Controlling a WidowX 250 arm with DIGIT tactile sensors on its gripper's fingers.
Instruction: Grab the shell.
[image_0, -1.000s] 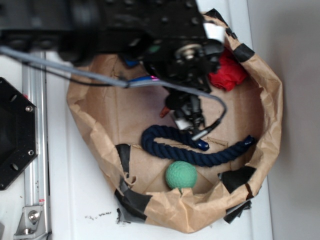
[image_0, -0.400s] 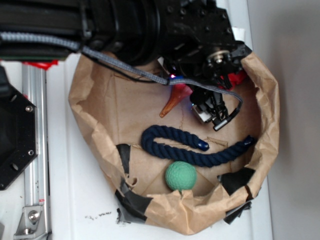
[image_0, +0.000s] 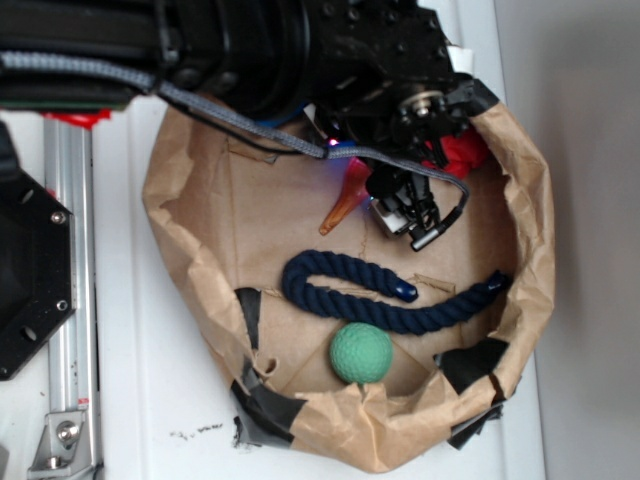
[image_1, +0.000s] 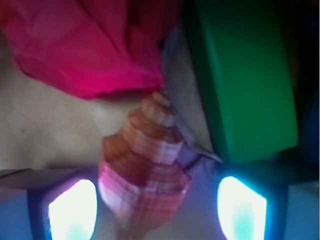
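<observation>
Since the last frames your pincer (image_0: 412, 222) has slid rightward across the paper-lined tray (image_0: 180, 250) and then eased a little back to the left, uncovering the shell (image_0: 343, 203), which the arm had mostly hidden a second ago.

From the exterior view, start at the left: the shell's thin orange tip points down and away from the pincer, out over the brown paper, while its wide end runs up under the wrist just left of the pincer. Below the pincer lies the dark blue rope (image_0: 385, 297), and below that again the green ball (image_0: 361, 352), well apart from the fingers. To the upper right of the pincer, a red cloth (image_0: 462, 155) peeks out from behind the arm.

In the wrist view, going left to right, you see the left pad (image_1: 72, 209), then the shell (image_1: 145, 170) with its ribbed wide end sitting between the two pads, then the right pad (image_1: 241, 207). The pads stand spread with clear gaps on both sides of the shell, so the pincer is open and touches nothing. Ahead lie the red cloth (image_1: 85, 45) and a green block (image_1: 245, 75).
</observation>
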